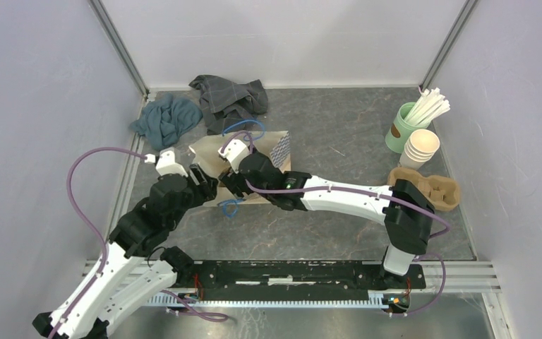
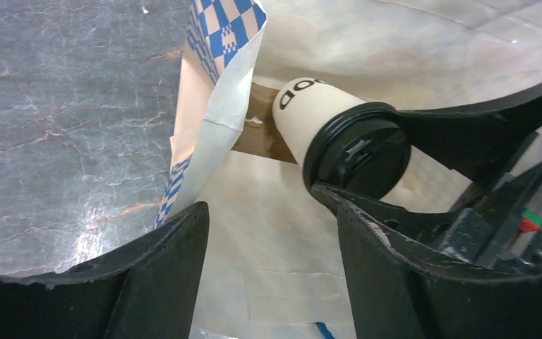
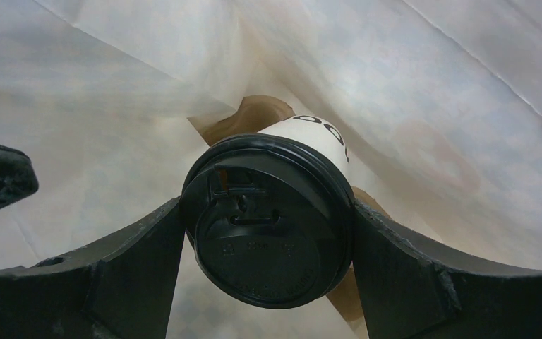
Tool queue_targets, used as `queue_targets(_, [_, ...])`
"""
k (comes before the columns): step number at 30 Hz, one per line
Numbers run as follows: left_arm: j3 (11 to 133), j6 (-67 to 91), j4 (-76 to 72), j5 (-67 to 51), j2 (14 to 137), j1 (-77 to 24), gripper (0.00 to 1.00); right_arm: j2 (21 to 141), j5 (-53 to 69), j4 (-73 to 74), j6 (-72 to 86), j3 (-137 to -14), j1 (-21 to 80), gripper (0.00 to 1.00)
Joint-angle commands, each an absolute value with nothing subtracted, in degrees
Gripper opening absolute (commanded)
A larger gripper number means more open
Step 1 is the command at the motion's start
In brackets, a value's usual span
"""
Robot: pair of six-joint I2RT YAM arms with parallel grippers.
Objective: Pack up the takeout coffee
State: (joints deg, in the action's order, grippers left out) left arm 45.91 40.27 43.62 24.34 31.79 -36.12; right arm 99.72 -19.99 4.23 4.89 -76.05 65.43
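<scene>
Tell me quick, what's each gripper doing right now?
Left gripper: jaws open, holding nothing.
Right gripper: jaws closed on the takeout coffee.

- We see the takeout coffee (image 3: 268,226): cream paper cup, black lid on, dark lettering.
- It sits inside the paper bag (image 3: 430,85), lid facing the opening, and looks tipped on its side, though the angle is hard to confirm.

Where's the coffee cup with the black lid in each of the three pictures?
Top external: not visible; only the paper bag shows, centre-left.
Left wrist: coffee cup right of centre, inside the bag.
Right wrist: dead centre, its black lid toward the camera.
Shared landmark: the paper bag.
</scene>
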Motion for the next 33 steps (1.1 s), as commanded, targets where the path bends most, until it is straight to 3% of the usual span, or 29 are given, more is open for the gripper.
queue_targets(1, [49.18, 42.45, 45.48, 27.71, 36.06, -36.3, 0.73, 96.68, -17.22, 5.35, 8.7, -78.45, 63.68, 0.57])
queue_targets(5, [51.54, 43.74, 47.87, 29.96, 39.71, -36.3, 0.69, 97.03, -15.83, 5.91, 10.1, -79.77, 62.77, 0.57])
queue_targets(16, [69.24, 40.01, 53.68, 30.41, 41.35, -36.3, 0.94, 96.95, -13.55, 9.23, 11.87, -84.18, 61.88, 0.56])
queue_targets(22, [80.4, 40.11, 63.19, 33.18, 51.99, -36.3, 0.91, 96.64, -13.26, 9.89, 11.59, -84.46, 61.79, 0.56])
queue_targets(26, [83.54, 38.38, 65.66, 33.85, 58.52, -36.09, 0.99, 95.82, -13.1, 10.02, 12.1, -84.08, 61.56, 0.56])
queue_targets(29, [83.75, 38.33, 66.02, 33.65, 61.54, -34.54, 1.0, 95.71, -12.66, 9.83, 12.98, -83.85, 61.52, 0.55])
queue_targets(33, [82.23, 37.28, 64.69, 31.37, 63.09, -31.3, 0.89, 95.8, -12.15, 9.49, 13.72, -83.79, 61.39, 0.54])
